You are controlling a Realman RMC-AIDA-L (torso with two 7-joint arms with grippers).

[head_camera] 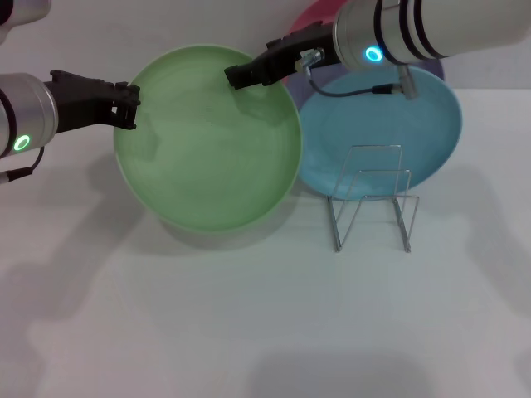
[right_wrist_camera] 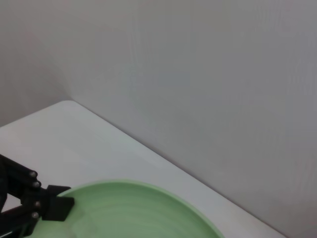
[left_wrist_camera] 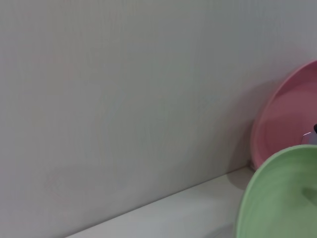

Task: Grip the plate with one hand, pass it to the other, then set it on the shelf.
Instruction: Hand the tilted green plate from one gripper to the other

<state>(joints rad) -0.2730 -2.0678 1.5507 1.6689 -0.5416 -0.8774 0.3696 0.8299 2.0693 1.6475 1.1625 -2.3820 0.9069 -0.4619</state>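
The light green plate (head_camera: 207, 141) hangs tilted above the white table, face toward me. My right gripper (head_camera: 242, 76), on the arm with the blue ring light, is open at the plate's upper right rim. At the left rim is my left gripper (head_camera: 130, 105), on the arm with the green ring light, its fingers (right_wrist_camera: 55, 206) closed on the edge. The plate's rim (left_wrist_camera: 277, 193) also shows in the left wrist view. The wire shelf (head_camera: 373, 199) stands on the table to the right of the plate.
A turquoise-blue plate (head_camera: 415, 141) lies behind the shelf under my right arm. A pink plate (left_wrist_camera: 287, 119) leans at the back by the grey wall. Bare white table (head_camera: 249, 332) stretches across the front.
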